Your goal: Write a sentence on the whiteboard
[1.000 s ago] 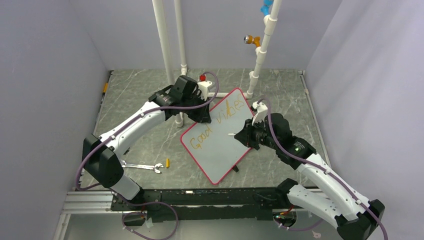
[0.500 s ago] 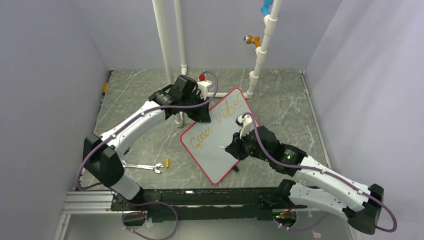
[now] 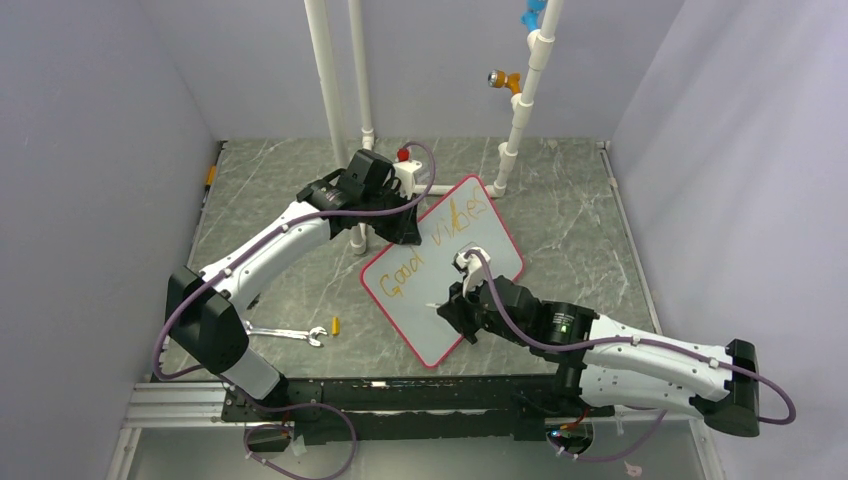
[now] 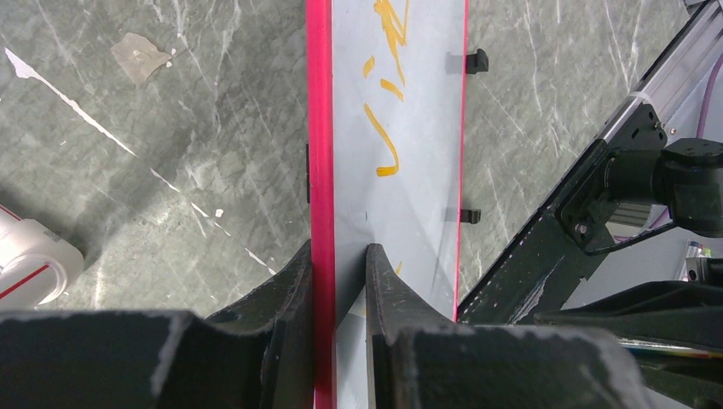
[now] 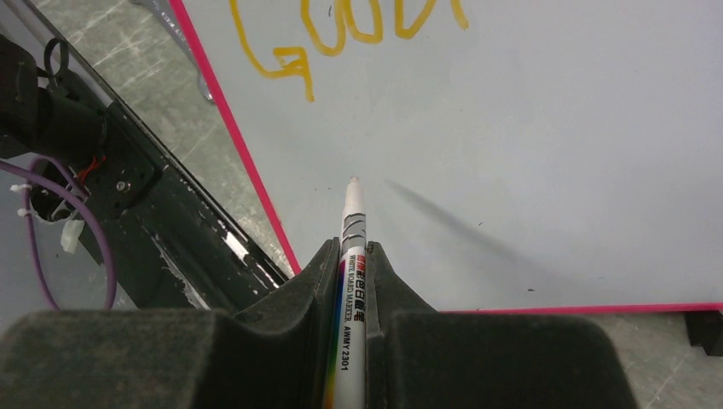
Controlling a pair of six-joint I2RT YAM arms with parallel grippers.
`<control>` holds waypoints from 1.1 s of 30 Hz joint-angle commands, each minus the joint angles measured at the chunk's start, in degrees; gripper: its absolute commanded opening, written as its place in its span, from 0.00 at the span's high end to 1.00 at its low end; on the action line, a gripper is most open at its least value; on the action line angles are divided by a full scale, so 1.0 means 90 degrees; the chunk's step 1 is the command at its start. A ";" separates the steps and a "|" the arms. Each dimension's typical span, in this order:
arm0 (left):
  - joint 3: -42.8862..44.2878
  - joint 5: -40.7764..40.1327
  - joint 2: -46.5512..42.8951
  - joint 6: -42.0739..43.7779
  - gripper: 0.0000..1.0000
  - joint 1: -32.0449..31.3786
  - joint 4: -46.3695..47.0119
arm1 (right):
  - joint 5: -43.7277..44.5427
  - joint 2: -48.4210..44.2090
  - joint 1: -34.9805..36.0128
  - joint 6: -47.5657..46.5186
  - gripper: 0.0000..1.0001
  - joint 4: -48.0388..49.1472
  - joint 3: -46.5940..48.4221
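The whiteboard (image 3: 420,325) lies tilted on the table, pale grey with a pink rim. The sentence (image 3: 405,272) on it reads "Good vibes" in orange. My left gripper (image 3: 412,232) is shut on the board's far-left rim, one finger on each side of the pink edge (image 4: 321,170), with orange strokes (image 4: 388,145) further along. My right gripper (image 3: 450,308) is shut on a white marker (image 5: 352,221) over the bare near part of the whiteboard (image 5: 529,128), below "Good" (image 5: 358,34). The marker's tip points at the surface and its shadow lies a little apart.
A wrench (image 3: 285,333) and a small yellow piece (image 3: 336,325) lie left of the board. White pipes (image 3: 325,70) (image 3: 525,100) rise at the back, one with an orange valve (image 3: 503,80). A black rail (image 3: 400,395) runs along the near edge.
My right arm has carried the marker from the board's right edge down and left, to the bare area under "Good". The left arm and the board have not moved.
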 commanded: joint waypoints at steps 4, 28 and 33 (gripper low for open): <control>0.0084 -0.0917 -0.0080 0.0544 1.00 0.0149 0.0234 | 0.0814 0.0007 0.0427 0.0020 1.00 0.0488 -0.0011; 0.0065 -0.0859 -0.0129 0.0554 1.00 0.0156 0.0227 | 0.1039 0.0313 0.0919 -0.0235 1.00 0.1177 -0.0139; 0.0064 -0.0855 -0.0139 0.0554 1.00 0.0161 0.0221 | 0.1078 0.0759 0.1003 -0.0165 1.00 0.1224 -0.0016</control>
